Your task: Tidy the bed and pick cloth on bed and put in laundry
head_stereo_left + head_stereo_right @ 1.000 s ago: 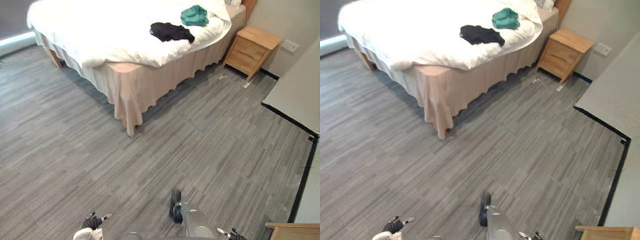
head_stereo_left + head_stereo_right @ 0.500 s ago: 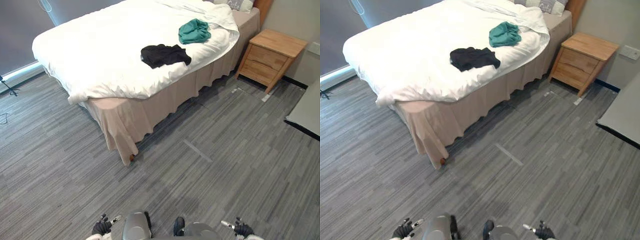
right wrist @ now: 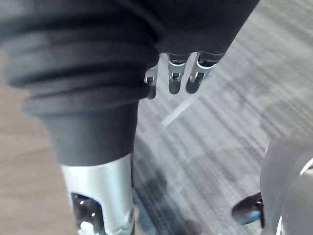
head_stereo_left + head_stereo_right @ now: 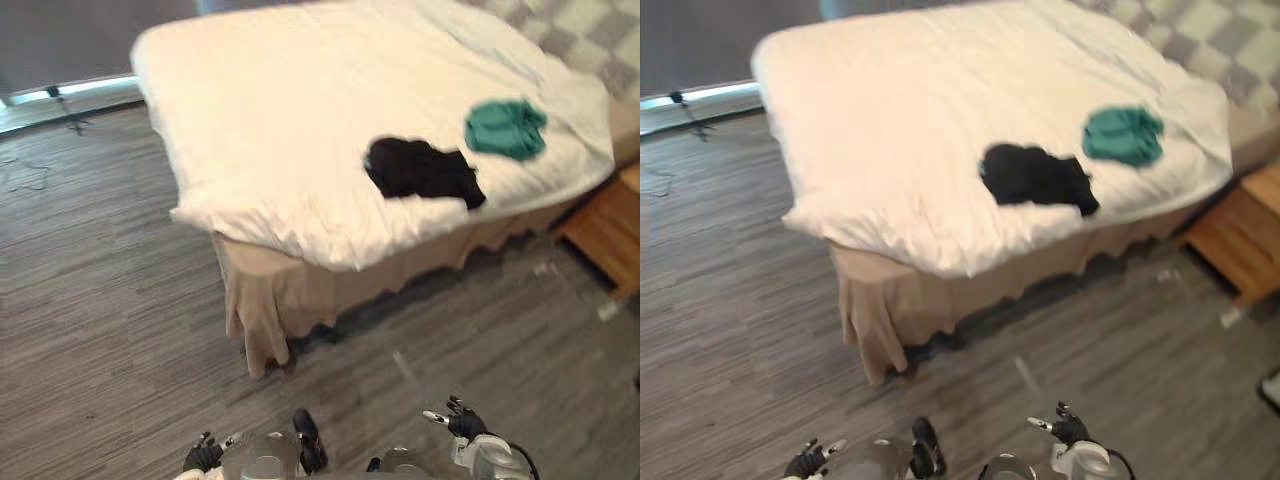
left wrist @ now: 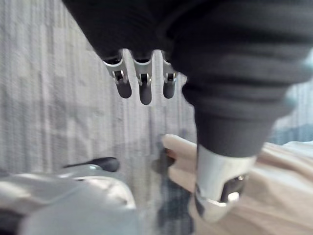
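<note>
Left eye view: you're likely on approach, left hand [image 4: 203,457] and right hand [image 4: 462,424] low, fingers [image 5: 145,90] loose and empty; next, close on the bed [image 4: 290,120] for the black cloth [image 4: 420,170].

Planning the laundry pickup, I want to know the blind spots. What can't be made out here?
Black cloth and green cloth: bunched up in the eye views, garment type unclear.
Nightstand: cut off by the right edge of the left eye view.
Under the bed: hidden by the bed skirt.
Checked bedding: cut off by the top edge.
</note>
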Robot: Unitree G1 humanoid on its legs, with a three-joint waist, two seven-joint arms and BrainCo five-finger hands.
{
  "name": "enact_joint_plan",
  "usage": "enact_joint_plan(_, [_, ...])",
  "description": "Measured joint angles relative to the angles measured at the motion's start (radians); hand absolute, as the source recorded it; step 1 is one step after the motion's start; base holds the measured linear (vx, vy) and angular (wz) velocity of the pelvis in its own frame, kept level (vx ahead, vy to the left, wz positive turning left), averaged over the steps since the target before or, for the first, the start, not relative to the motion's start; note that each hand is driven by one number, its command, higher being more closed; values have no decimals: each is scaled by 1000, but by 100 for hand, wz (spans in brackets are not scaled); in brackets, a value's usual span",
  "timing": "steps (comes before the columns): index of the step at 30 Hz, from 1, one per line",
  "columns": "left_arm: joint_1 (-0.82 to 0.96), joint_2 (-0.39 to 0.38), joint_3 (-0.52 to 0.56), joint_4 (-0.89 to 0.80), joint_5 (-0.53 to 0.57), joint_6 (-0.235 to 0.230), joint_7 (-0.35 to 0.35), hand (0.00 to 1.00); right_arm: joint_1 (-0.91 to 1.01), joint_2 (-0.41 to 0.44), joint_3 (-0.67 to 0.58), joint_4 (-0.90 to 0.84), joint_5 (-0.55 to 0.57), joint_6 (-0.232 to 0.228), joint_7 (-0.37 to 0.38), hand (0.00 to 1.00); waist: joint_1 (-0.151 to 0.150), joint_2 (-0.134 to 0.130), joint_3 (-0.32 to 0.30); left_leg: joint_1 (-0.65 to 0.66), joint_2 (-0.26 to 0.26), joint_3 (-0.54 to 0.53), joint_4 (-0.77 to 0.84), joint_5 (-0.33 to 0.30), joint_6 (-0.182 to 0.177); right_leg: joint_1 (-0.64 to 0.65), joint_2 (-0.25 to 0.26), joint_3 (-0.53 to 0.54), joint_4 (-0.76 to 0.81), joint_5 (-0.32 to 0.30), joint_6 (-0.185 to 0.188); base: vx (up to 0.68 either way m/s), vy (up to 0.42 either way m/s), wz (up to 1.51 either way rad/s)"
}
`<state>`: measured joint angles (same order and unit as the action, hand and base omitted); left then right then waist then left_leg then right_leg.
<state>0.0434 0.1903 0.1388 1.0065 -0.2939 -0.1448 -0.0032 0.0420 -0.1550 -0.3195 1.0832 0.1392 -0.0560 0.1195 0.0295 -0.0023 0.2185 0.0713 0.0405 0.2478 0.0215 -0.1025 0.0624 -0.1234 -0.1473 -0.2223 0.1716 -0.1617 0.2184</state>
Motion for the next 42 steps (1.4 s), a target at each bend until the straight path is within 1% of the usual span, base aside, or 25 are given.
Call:
enact_joint_plan(1, [-3, 4, 2, 0, 1, 2, 0, 0, 4, 7, 0, 0, 16, 6, -3, 0, -1, -7, -1, 7, -1, -17, -4, -2, -10, -20, -9, 22, -26, 28, 9, 319, -229, 105])
enact_joint_plan(2, [2, 9, 9, 0, 10, 4, 0, 0, 26, 23, 1, 1, 42, 20, -5, 0, -2, -19, -1, 30, 1, -38, -4, -9, -41, -47, -23, 52, -54, 75, 3, 373, -265, 95])
enact_joint_plan(3, [24, 8, 43, -8, 16, 3, -1, 0, 46, 41, 9, 1, 67, 32, -6, 0, -2, -32, -9, 57, 5, -51, 9, -30, -69, -53, -25, 72, -61, 124, -39, 427, -283, 82])
enact_joint_plan(4, [40, 8, 53, -14, 16, 3, -1, 0, 53, 49, 12, 1, 80, 39, -3, 0, -2, -41, -15, 62, 6, -54, 30, -40, -76, -51, -25, 77, -61, 149, -61, 518, -324, 63])
enact_joint_plan(5, [66, 16, 83, -23, 16, 2, 0, 0, 64, 68, 13, 1, 110, 53, 0, 0, -2, -69, -33, 64, 3, -50, 71, -79, -108, -34, -24, 82, -71, 214, -108, 659, -464, 65])
enact_joint_plan(6, [89, 43, 102, -28, 14, 2, -1, 0, 79, 86, 13, 3, 135, 76, 2, 0, -2, -117, -57, 71, -10, -41, 112, -126, -138, 1, -27, 92, -75, 303, -151, 635, -473, 33])
enact_joint_plan(7, [90, 17, 120, -23, 4, 1, 1, 0, 60, 68, 9, 9, 141, 92, 6, 0, 15, -78, -58, 76, 29, -30, 141, -156, -165, 21, 3, 74, -86, 266, -145, 478, -390, 3])
enact_joint_plan(8, [92, 3, 123, -23, -5, -1, 1, 0, 49, 55, 8, 6, 144, 97, 7, 0, 16, -55, -63, 70, 61, -18, 156, -162, -175, 23, 31, 72, -94, 280, -164, 286, -187, -6])
enact_joint_plan(9, [89, -33, 120, -23, -8, -16, 0, 0, 31, 18, 2, -5, 147, 99, 16, 0, 0, 3, -60, 81, 104, 0, 134, -160, -188, 52, 68, 56, -125, 263, -178, 333, -177, 15])
enact_joint_plan(10, [86, -46, 121, -23, -9, -26, 1, 0, 23, 4, -8, -3, 147, 106, 17, 0, -2, 22, -59, 98, 113, 3, 113, -153, -199, 58, 80, 52, -133, 256, -185, 324, -150, 17])
enact_joint_plan(11, [86, -63, 123, -23, -4, -48, 3, 0, 7, -19, -36, -1, 152, 126, 17, 0, -7, 55, -61, 123, 130, 13, 71, -129, -231, 62, 101, 48, -139, 248, -197, 286, -135, -3])
enact_joint_plan(12, [86, -64, 124, -23, -3, -50, 3, 0, 7, -22, -39, -1, 154, 128, 17, 0, -8, 57, -60, 126, 130, 15, 67, -124, -234, 64, 102, 47, -140, 247, -199, 223, -104, 9])
enact_joint_plan(13, [84, -64, 153, -34, 21, -87, 33, 0, 8, -44, -83, 4, 163, 146, 21, 0, -36, 64, -59, 144, 125, 25, 48, -73, -238, 94, 105, 36, -151, 236, -203, 176, -94, 15])
enact_joint_plan(15, [63, -28, 196, -102, 63, -128, 82, 0, 30, -67, -119, 10, 165, 150, 25, 0, -40, 64, -59, 161, 123, 58, 49, -41, -230, 121, 105, 35, -160, 226, -207, 90, -73, 6])
enact_joint_plan(17, [35, 39, 225, -194, 103, -141, 120, 0, 44, -75, -121, 12, 165, 148, 28, 0, -41, 65, -60, 155, 123, 75, 47, -37, -226, 121, 106, 36, -174, 225, -206, 17, -25, 0])
enact_joint_plan(20, [-57, 246, 226, -431, 147, -177, 210, 0, 64, -65, -123, 39, 175, 142, 32, 0, -45, 72, -65, 143, 126, 100, 7, -37, -227, 123, 116, 24, -225, 239, -203, -67, -17, 13])
enact_joint_plan(22, [-124, 330, 225, -570, 155, -181, 220, 0, 80, -45, -144, 39, 175, 131, 32, 0, -47, 77, -68, 134, 128, 104, -17, -37, -226, 125, 119, 16, -262, 265, -205, -82, 0, 20])
enact_joint_plan(24, [-170, 384, 225, -635, 154, -191, 212, 0, 86, -33, -148, 38, 176, 120, 30, 0, -47, 79, -67, 137, 128, 115, -25, -39, -226, 124, 118, 17, -263, 273, -203, -87, 26, -1])
enact_joint_plan(27, [-260, 460, 221, -717, 119, -221, 165, 0, 102, -8, -149, 28, 176, 108, 21, 0, -49, 76, -76, 144, 127, 154, -23, -49, -219, 124, 118, 25, -270, 286, -203, -79, 31, -12])
enact_joint_plan(30, [-348, 510, 187, -731, 51, -237, 92, 0, 122, 13, -149, 25, 176, 105, 17, 0, -45, 68, -100, 138, 129, 196, -14, -58, -225, 101, 124, 57, -270, 298, -206, -63, 5, -36])
enact_joint_plan(34, [-424, 524, 104, -731, 38, -229, 15, 0, 145, 35, -149, -6, 174, 105, 16, 0, -49, 64, -108, 137, 134, 232, -3, -59, -227, 85, 133, 81, -270, 310, -215, -25, -13, -27])
enact_joint_plan(35, [-435, 523, 69, -730, 69, -217, 9, 0, 148, 37, -149, -8, 173, 105, 17, 0, -55, 64, -108, 137, 134, 240, -2, -60, -228, 82, 135, 87, -270, 311, -216, -22, -13, -18])
enact_joint_plan(37, [-443, 523, -45, -697, 216, -193, 0, 0, 155, 38, -147, -15, 173, 103, 15, 0, -83, 68, -109, 141, 134, 252, -5, -60, -229, 81, 136, 90, -270, 312, -215, -26, 0, -12])
enact_joint_plan(40, [-443, 507, -173, -685, 339, -167, -2, 0, 160, 46, -137, -32, 174, 97, 6, 0, -93, 68, -109, 141, 133, 271, -7, -61, -231, 71, 137, 98, -270, 314, -210, -26, 9, -15])
enact_joint_plan(42, [-442, 458, -255, -675, 396, -124, -15, 0, 164, 47, -98, -47, 174, 82, -3, 0, -95, 69, -108, 140, 132, 284, -10, -61, -232, 64, 137, 104, -270, 314, -209, -22, 11, -13])
